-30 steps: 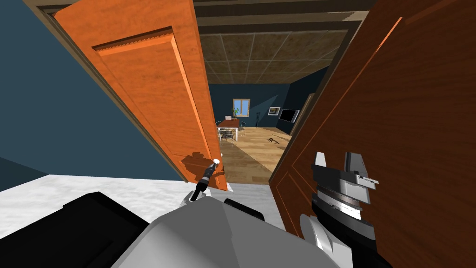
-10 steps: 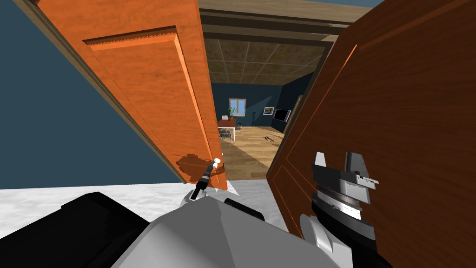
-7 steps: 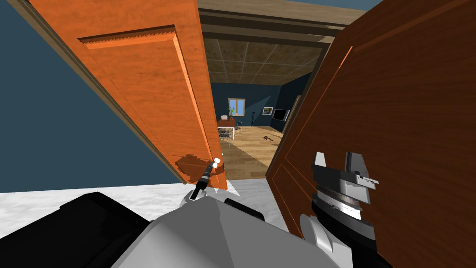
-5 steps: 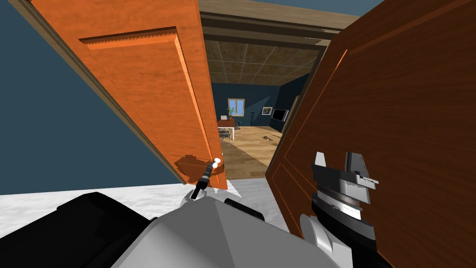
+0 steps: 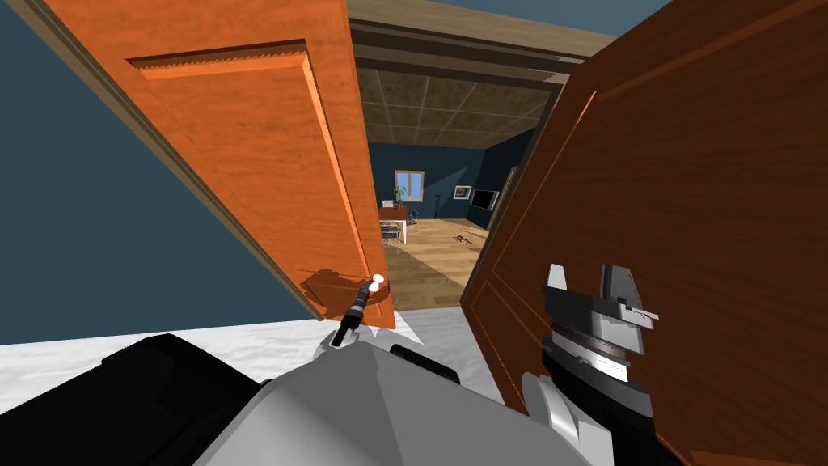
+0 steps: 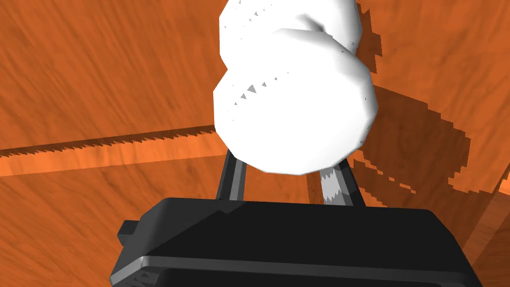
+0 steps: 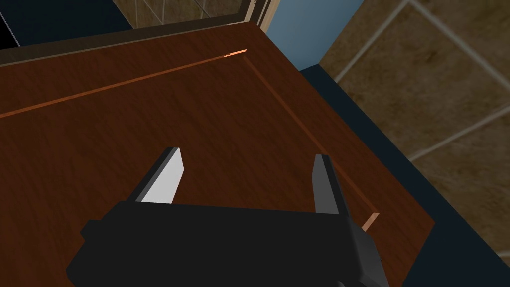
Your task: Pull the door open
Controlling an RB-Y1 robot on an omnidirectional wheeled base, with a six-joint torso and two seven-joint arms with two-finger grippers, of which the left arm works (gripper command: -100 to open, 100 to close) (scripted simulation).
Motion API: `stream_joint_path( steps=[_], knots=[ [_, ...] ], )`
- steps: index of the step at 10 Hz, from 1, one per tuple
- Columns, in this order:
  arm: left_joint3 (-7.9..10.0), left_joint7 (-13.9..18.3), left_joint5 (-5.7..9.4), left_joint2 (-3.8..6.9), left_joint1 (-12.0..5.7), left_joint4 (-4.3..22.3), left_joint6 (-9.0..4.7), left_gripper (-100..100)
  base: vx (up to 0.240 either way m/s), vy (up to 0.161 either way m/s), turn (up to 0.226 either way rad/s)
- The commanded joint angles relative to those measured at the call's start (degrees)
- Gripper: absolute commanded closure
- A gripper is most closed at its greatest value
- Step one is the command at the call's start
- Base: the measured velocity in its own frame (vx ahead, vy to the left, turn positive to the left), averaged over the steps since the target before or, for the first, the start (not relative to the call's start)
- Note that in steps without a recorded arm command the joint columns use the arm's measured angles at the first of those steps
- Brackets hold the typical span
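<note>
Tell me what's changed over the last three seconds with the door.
My view has shifted: I seem to have backed off slightly, and the room through the gap looks smaller. Unchanged: left gripper shut on the white knob of the orange door, right gripper open beside the dark brown door.

knob (image 5: 376, 281) on left door (image 5: 267, 178) | right door (image 5: 687, 202) opposite | table (image 5: 394, 213) beyond

A narrow gap stands free between the orange door (image 5: 267, 162) and the dark brown door (image 5: 687, 202), with bare floor (image 5: 428, 271) beyond. The left end effector (image 5: 369, 293) grips the white knob (image 6: 294, 99), hard against the orange panel. The right end effector (image 7: 246, 157), fingers apart, faces the brown door close ahead.
</note>
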Motion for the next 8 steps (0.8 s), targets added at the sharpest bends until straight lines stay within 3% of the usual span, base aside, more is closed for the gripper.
stream_joint_path(
  steps=[1,8],
  knots=[
    [-1.51,2.86,0.55,-0.77,-0.36,0.14,-0.15,100,-0.036,0.016,-0.035],
    [-3.2,12.32,3.88,-0.09,-0.86,0.68,-0.25,100,-0.042,0.014,-0.049]
  ],
)
